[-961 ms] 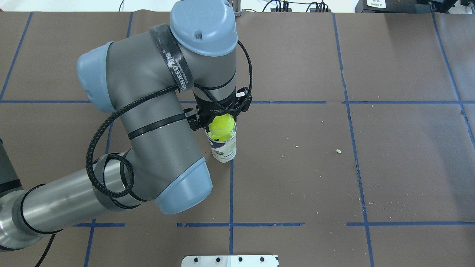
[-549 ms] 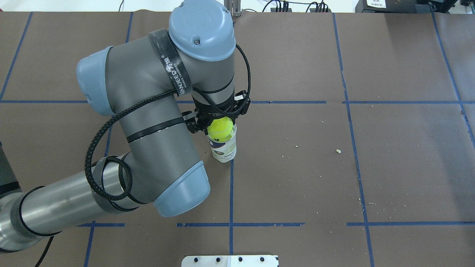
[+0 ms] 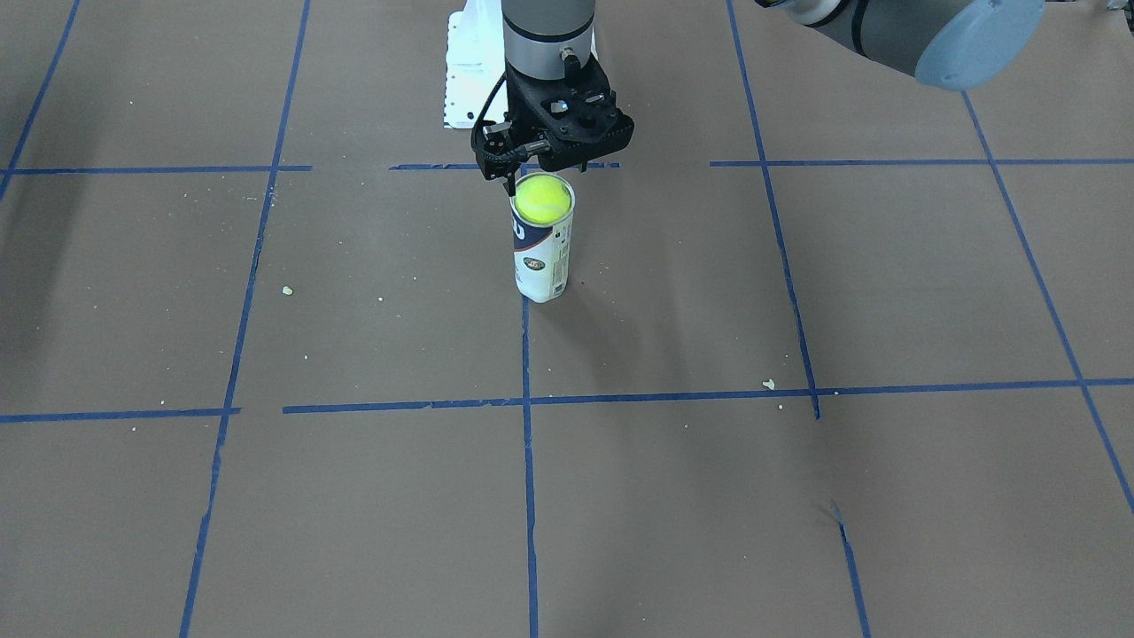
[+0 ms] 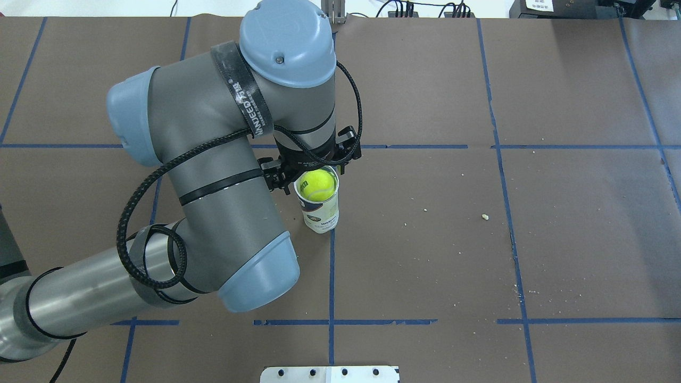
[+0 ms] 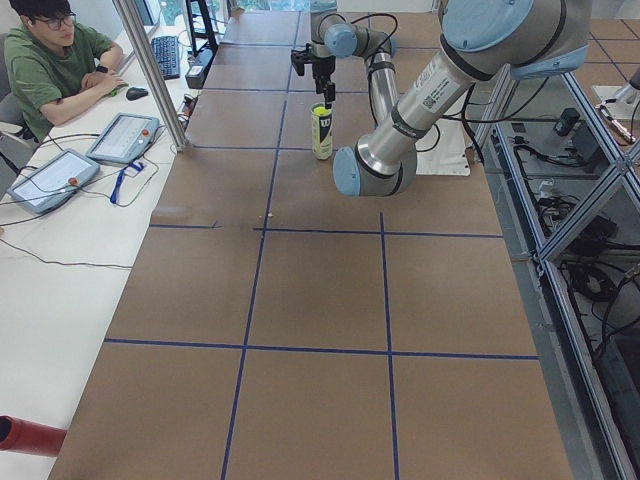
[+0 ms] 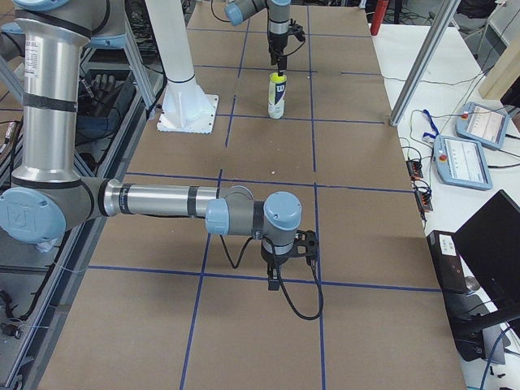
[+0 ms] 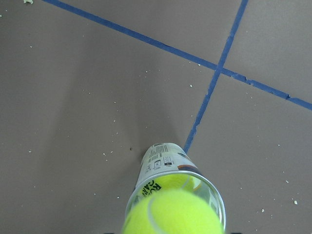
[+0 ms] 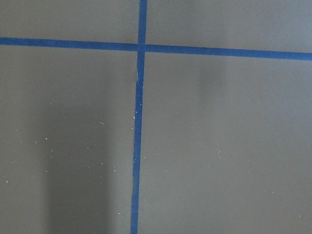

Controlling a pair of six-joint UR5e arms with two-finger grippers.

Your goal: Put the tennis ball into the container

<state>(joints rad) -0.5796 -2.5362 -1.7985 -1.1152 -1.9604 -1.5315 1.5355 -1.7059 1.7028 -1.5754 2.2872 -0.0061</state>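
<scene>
Left arm (image 4: pixel 213 175): enters from the lower left of the overhead view and bends to the frame's centre, its wrist pointing straight down.
Left gripper (image 3: pixel 542 168): jaws spread wider than the tube's mouth and holding nothing. One thin finger (image 3: pixel 508 182) hangs just outside the rim on the frame's left.
Tennis ball (image 4: pixel 318 184): just left of centre in the overhead view, seated in the clear top section of the tube. Its crown is about level with the rim and a pale curved seam faces up.
Ball relative to gripper: directly beneath the gripper and centred under the gap between the jaws. No contact with either finger is visible.
Container (image 4: pixel 321 215): stands upright, long axis vertical, open mouth up toward the gripper, white and navy label on the lower part. Its base sits at the upper end of a blue tape line (image 4: pixel 331 276).
Table (image 4: pixel 558 239): brown covering marked off in squares by tape. Pale crumbs (image 4: pixel 484 216) lie scattered right of centre, well apart from the tube.
Right gripper (image 6: pixel 278 276): well above the table near the middle of the right-side view, far from the tube. It is fully open.
</scene>
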